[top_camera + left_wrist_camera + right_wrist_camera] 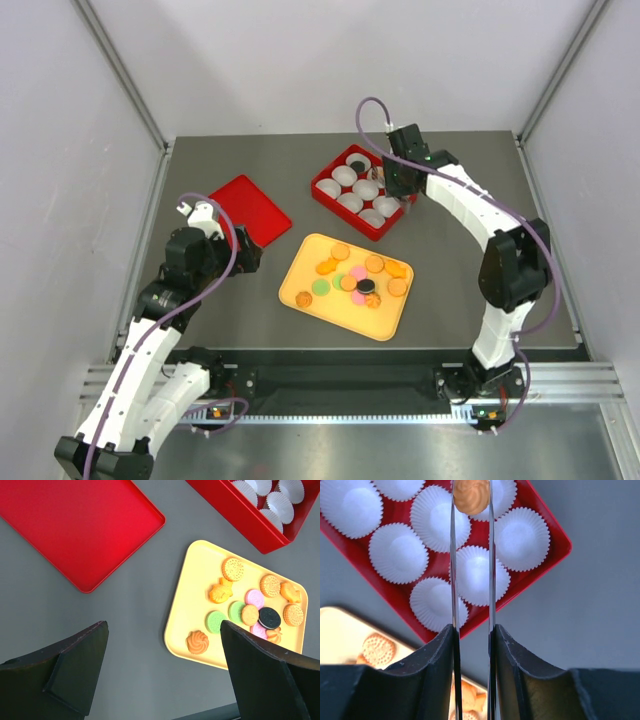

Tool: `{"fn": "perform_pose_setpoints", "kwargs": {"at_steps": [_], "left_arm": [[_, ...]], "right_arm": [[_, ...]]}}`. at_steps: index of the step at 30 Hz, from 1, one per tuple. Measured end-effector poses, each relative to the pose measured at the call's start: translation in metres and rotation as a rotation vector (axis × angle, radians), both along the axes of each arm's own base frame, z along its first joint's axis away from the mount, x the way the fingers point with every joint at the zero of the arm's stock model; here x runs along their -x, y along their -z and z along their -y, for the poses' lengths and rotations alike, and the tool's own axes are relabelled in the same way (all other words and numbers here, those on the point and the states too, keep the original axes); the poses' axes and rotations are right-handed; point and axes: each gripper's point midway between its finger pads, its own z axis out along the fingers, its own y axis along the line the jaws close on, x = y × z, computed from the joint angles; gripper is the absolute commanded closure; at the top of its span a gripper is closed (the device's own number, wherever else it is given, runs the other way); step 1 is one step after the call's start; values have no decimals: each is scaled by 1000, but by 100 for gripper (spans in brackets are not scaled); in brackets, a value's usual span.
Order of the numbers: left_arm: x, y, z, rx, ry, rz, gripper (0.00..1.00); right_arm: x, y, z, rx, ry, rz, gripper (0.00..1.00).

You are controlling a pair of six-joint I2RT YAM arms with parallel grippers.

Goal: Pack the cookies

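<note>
packed: one round black cookie (357,162) in red cup-lined box (559,542), tabletop (450,300) 1 o'clock | right hand (471,490) pinching tan swirl cookie (471,496) | left hand (164,630) wide, empty | about twelve remain

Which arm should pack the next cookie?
Right: the right tool is shut on a tan swirl cookie above the white paper cups in the red box. The left tool hangs open, empty, by the yellow tray.

Left arm (150,350), right arm (470,205): white link shells, black joint housings, purple cables (372,104) alongside. Left gripper (164,630): thick black wedge fingers. Right gripper (471,510): thin metallic blades, black mounts.
</note>
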Motion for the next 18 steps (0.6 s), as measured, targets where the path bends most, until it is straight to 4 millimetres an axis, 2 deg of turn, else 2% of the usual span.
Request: {"fn": "perform_pose_setpoints", "kwargs": {"at_steps": [8,13,18], "left_arm": [[0,0,0,0,0,0,1],[0,0,0,0,0,0,1],[0,0,0,0,0,0,1]], "right_arm": [[-11,20,11,2,34,-35,66],[-15,21,12,-7,42,-29,64],[-17,23,10,-17,40,-28,58]]}}
